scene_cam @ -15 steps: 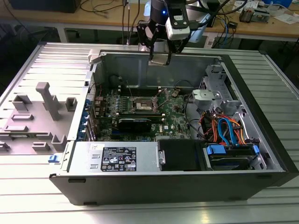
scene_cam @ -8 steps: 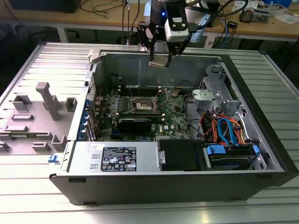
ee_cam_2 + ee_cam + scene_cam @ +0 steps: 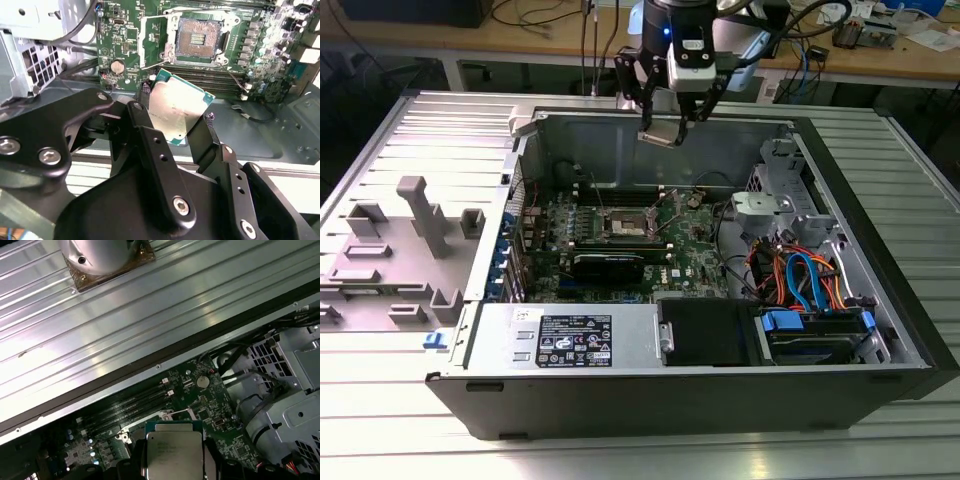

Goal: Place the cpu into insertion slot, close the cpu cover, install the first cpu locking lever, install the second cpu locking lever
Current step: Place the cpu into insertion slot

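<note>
My gripper hangs above the far wall of the open computer case, shut on the cpu, a flat square chip with a silver-grey top. In the second wrist view the cpu sits tilted between the black fingers. Below it, the insertion slot on the green motherboard lies bare, its contact field showing. The cpu cover, a silvery frame, stands swung open beside the slot. A thin wire locking lever sticks out loose along the slot's edge.
A black expansion card lies in front of the socket. A metal drive cage and coloured cables fill the case toward the exterior view's right. Grey fixtures stand on the ribbed table outside the case.
</note>
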`<state>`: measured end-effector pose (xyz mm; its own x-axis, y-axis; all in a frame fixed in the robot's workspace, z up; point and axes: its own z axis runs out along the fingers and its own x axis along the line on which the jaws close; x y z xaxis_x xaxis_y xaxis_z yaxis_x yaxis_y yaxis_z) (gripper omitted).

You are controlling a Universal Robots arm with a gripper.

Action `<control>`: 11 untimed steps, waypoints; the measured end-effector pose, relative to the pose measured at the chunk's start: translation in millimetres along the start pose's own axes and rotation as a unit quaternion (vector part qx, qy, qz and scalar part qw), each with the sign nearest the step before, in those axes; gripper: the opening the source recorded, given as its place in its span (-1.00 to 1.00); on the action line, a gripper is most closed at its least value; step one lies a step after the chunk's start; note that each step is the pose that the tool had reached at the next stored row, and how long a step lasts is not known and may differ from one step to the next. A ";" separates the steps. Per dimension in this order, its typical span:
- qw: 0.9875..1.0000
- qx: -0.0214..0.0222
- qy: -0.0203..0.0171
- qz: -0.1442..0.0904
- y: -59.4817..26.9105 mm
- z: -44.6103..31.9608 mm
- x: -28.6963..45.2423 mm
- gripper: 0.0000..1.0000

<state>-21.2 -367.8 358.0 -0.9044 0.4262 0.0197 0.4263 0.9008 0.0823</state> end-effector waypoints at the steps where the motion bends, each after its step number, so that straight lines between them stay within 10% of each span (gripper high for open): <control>1: 1.000 0.000 0.000 0.004 -0.1 0.2 0.0 0.09; 11: 0.999 -0.001 -0.004 0.054 -1.5 2.7 -0.6 0.09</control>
<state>-21.2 -369.2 355.1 -0.8530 0.5216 0.0197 0.5213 0.8495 0.0813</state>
